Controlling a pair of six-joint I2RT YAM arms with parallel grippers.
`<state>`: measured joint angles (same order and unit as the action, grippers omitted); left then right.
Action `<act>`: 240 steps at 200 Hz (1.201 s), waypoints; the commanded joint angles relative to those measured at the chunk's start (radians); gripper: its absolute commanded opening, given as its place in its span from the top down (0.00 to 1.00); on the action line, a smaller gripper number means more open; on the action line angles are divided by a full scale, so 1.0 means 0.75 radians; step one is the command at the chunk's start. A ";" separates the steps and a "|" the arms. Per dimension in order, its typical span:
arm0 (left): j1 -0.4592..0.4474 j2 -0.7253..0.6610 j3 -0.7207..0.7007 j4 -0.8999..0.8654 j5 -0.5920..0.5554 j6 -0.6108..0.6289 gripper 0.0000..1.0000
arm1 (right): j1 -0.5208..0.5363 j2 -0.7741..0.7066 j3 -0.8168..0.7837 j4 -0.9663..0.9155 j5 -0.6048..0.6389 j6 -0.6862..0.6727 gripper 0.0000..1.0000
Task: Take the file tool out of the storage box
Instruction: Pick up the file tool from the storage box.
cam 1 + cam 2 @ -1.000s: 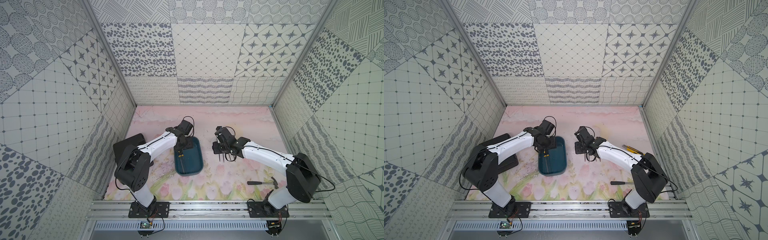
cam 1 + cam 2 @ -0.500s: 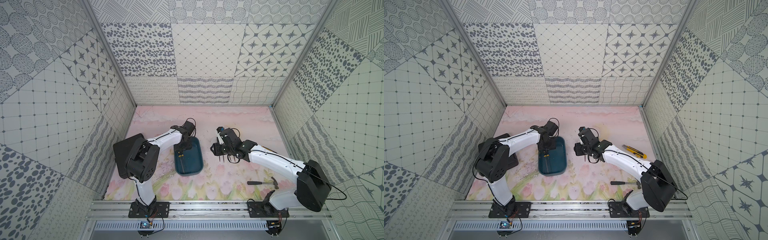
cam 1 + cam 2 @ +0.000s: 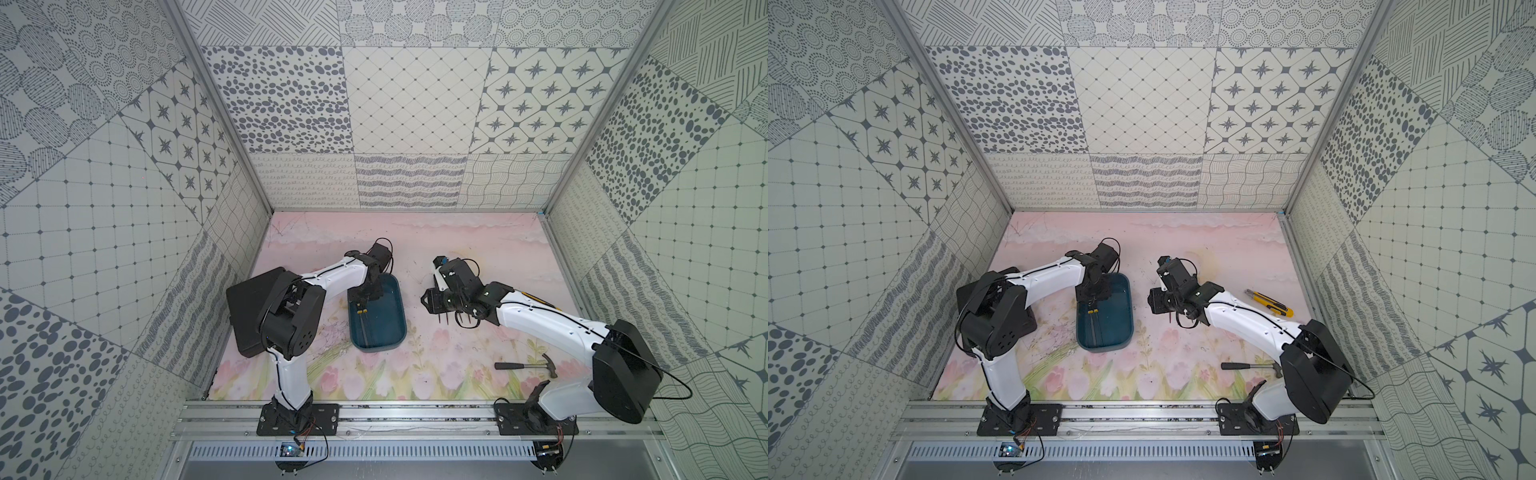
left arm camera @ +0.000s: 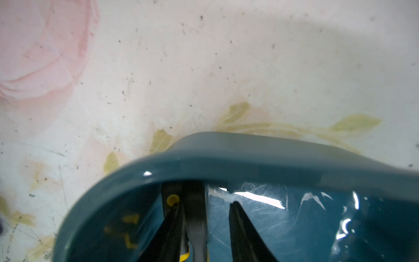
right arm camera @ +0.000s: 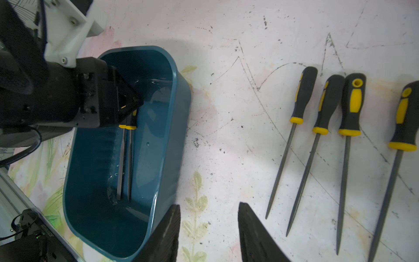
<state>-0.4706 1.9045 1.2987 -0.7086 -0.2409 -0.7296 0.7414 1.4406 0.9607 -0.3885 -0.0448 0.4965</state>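
The storage box (image 3: 376, 348) (image 3: 1104, 350) is a dark teal tray left of centre on the mat. Two file tools (image 5: 123, 163) lie side by side along its floor, thin grey shafts with black-and-yellow handles at the far end. My left gripper (image 3: 365, 297) (image 4: 206, 204) reaches down into that far end. One file handle (image 4: 196, 215) stands between its fingers, against one of them, with a gap to the other. My right gripper (image 5: 209, 205) (image 3: 434, 301) hangs open over bare mat just right of the box rim (image 5: 174, 113), holding nothing.
Several more files (image 5: 292, 145) lie in a row on the mat under my right arm. A hammer (image 3: 525, 365) lies at the front right, a yellow utility knife (image 3: 1268, 302) by the right wall, and a flat black case (image 3: 249, 307) at the left.
My left gripper's jaws have narrowed round the file handle in the box, and that arm's elbow has swung. The right gripper has shifted slightly.
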 commanded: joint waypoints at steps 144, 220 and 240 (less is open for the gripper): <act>-0.033 -0.264 -0.136 0.282 0.380 0.064 0.91 | 0.030 -0.071 -0.106 0.236 -0.314 0.018 0.54; -0.011 -0.748 -0.385 0.858 0.931 -0.017 0.91 | 0.030 -0.202 -0.269 0.717 -0.833 0.255 0.55; -0.006 -0.834 -0.401 0.943 1.032 -0.051 0.92 | 0.029 -0.217 -0.277 0.788 -0.893 0.296 0.55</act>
<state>-0.4850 1.3911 1.0317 -0.2916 0.2424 -0.7216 0.7582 1.3098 0.7658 0.0360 -0.5900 0.6495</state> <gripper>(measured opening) 0.185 0.454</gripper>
